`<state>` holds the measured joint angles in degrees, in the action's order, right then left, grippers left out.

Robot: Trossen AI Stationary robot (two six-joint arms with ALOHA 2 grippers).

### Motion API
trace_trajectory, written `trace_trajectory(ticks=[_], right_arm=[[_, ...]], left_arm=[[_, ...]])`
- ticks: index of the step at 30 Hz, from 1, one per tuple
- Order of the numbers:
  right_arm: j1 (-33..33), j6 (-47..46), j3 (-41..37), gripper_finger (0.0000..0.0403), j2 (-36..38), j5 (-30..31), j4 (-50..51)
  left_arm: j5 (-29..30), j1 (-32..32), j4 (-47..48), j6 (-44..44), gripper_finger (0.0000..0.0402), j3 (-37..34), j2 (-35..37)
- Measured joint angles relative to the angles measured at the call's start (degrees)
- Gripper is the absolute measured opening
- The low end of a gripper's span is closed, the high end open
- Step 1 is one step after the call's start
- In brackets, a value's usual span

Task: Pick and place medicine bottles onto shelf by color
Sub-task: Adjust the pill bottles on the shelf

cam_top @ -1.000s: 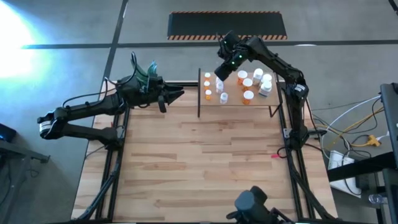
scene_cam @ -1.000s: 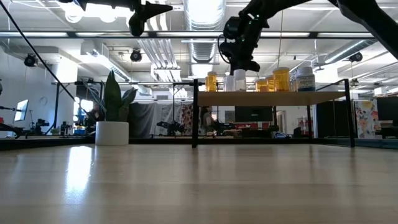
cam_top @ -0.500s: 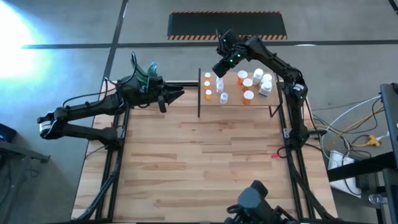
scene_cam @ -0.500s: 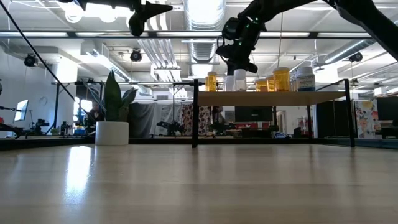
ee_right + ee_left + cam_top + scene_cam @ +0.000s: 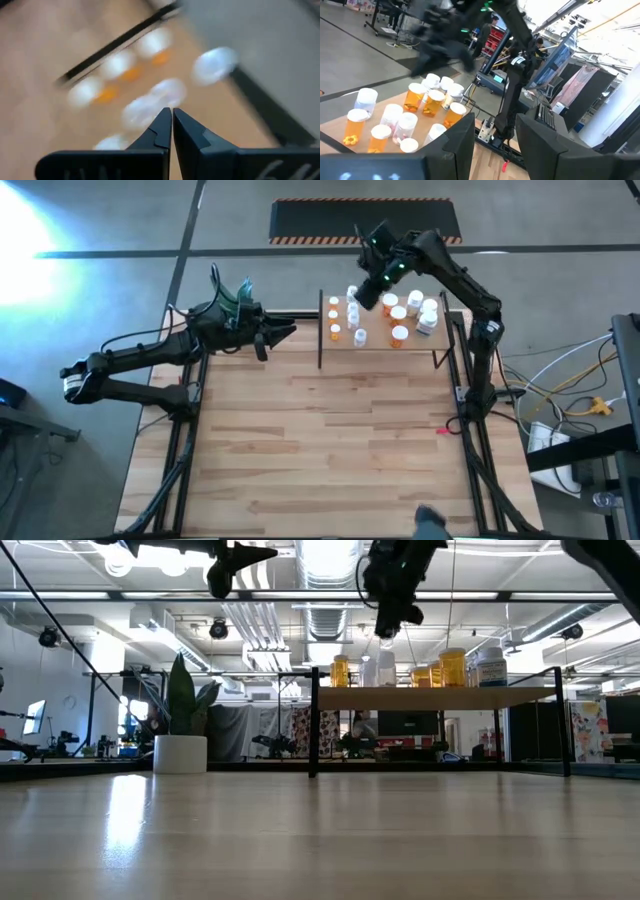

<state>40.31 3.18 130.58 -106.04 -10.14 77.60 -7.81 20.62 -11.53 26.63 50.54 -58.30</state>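
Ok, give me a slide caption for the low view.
Right claw shut and empty above the bottles lined up on the shelf.

The shelf (image 5: 440, 340) on the wooden tabletop (image 5: 330, 440) carries medicine bottles (image 5: 398, 335).

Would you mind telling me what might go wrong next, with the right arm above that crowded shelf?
The bottles stand packed together on the shelf, so the right gripper, shut and empty above them, might topple one if it swings low. The shelf has no visible lip, so a tipped bottle could roll off.
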Motion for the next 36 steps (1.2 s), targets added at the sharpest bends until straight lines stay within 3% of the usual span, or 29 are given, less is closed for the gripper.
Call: trace_trajectory(ticks=[5, 11, 19, 36], right_arm=[[-4.13, 7.25, -1.27, 0.0009, 3.12, -12.54, 9.36], [-10.10, 8.57, -4.85, 0.0009, 2.28, -9.79, 7.80], [-10.55, 9.27, -9.36, 0.0009, 0.82, -2.88, 7.41], [-10.29, 6.62, -13.00, 0.0009, 1.08, -1.35, 0.90]], left_arm=[[0.00, 0.00, -0.02, -0.02, 0.0127, -0.01, -0.02], [0.11, -0.01, -0.13, -0.42, 0.0127, 0.02, -0.04], [0.24, 0.00, -0.04, -0.11, 0.0127, 0.09, -0.07], [-0.46, -0.02, -0.07, -0.04, 0.0127, 0.11, 0.00]])
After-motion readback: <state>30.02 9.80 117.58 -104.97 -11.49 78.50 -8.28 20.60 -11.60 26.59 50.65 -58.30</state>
